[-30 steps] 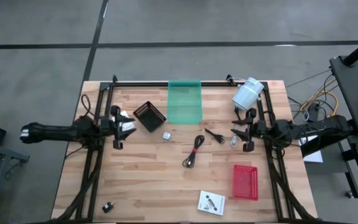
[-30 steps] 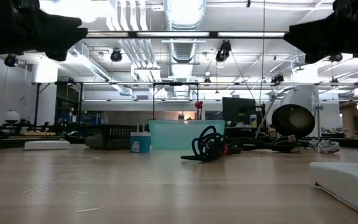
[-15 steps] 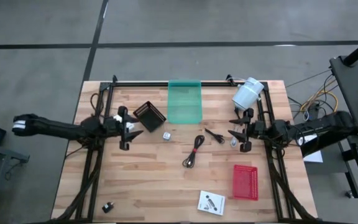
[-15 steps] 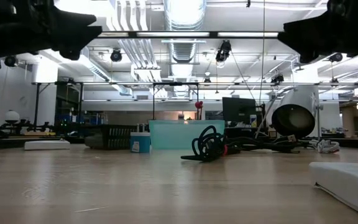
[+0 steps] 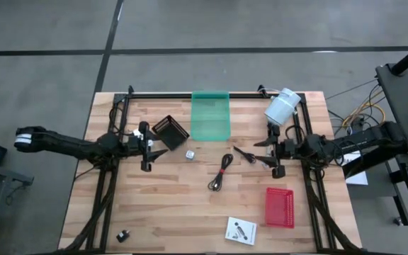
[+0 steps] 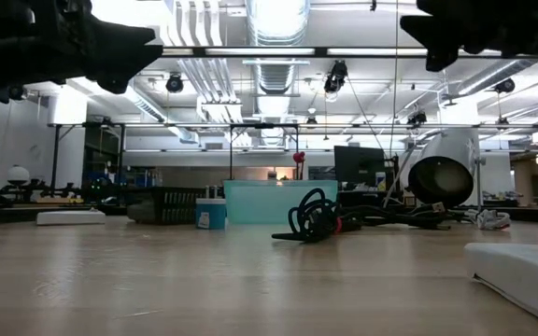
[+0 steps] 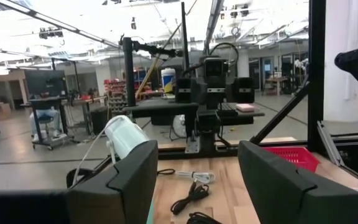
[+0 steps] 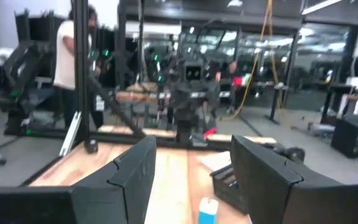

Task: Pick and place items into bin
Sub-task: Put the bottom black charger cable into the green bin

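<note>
Hands [image 5: 149,146] and [image 5: 269,151] hover, fingers spread, flanking coiled black cable [image 5: 220,172].

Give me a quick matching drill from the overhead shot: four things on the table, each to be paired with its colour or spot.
Things:
1. coiled black cable
2. flat white packet
3. red basket
4. green bin

Places:
A. far edge, middle of the table
B. near edge, just right of centre
C. table centre
D. right side, ahead of the right arm's frame

Pairs: 1-C, 2-B, 3-D, 4-A
</note>
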